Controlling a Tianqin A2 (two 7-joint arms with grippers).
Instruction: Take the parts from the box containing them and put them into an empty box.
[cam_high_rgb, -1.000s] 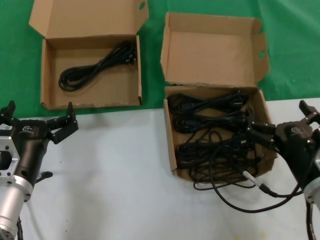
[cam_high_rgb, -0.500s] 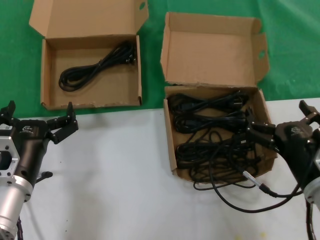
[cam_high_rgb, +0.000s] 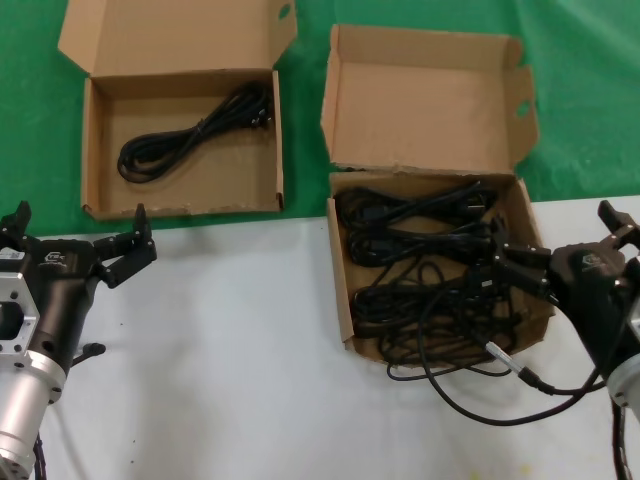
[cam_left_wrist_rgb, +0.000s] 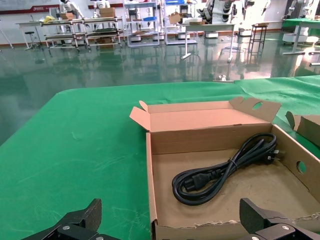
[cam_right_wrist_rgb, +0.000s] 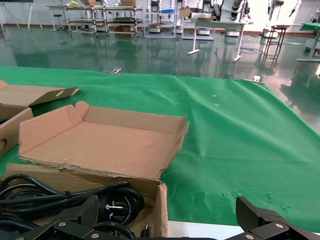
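The squarish box stands at the right with its tabbed lid up, and holds several tangled black cables. One loop spills over its front wall onto the table. The wider box at the back left holds one coiled cable; the left wrist view shows that cable too. My right gripper is open and straddles the squarish box's right wall: one finger is over the cables, the other is outside. My left gripper is open and empty, in front of the wider box.
The boxes sit where the green cloth meets the white table. A thick black cable with a silver plug runs from the box's front corner to my right arm.
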